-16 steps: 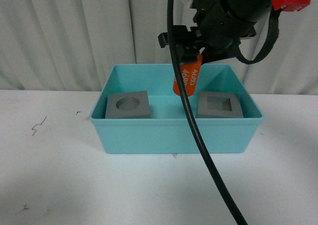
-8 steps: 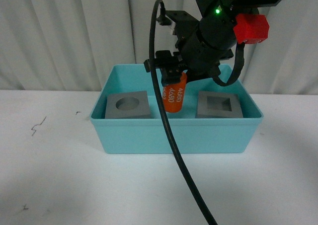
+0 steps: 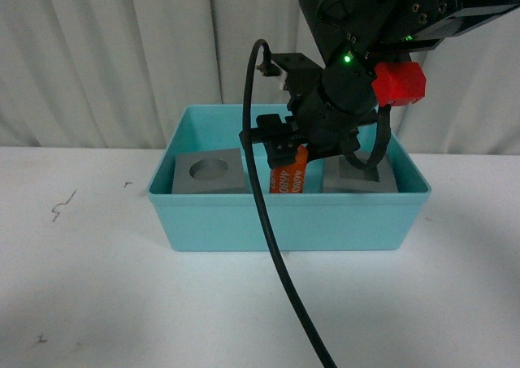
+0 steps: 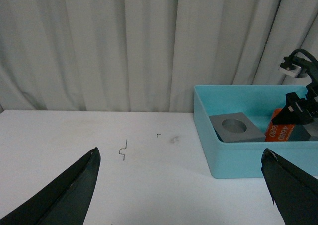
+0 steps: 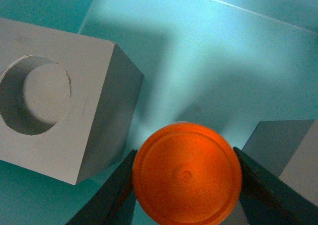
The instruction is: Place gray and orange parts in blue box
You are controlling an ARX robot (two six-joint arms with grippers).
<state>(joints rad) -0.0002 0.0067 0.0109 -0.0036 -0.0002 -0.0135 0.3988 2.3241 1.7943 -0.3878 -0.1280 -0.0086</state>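
Gray matte cube blocks, round-recessed (image 3: 210,171) and square-recessed (image 3: 361,175), lie inside light-blue plastic box (image 3: 288,222); right pincer (image 3: 286,158) releases orange numbered cylinder (image 3: 287,178) low between them; left pincer (image 4: 181,185) spread apart.

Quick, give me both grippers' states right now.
Left gripper: open, holding nothing, above the table.
Right gripper: opening around the orange cylinder, inside the blue box.
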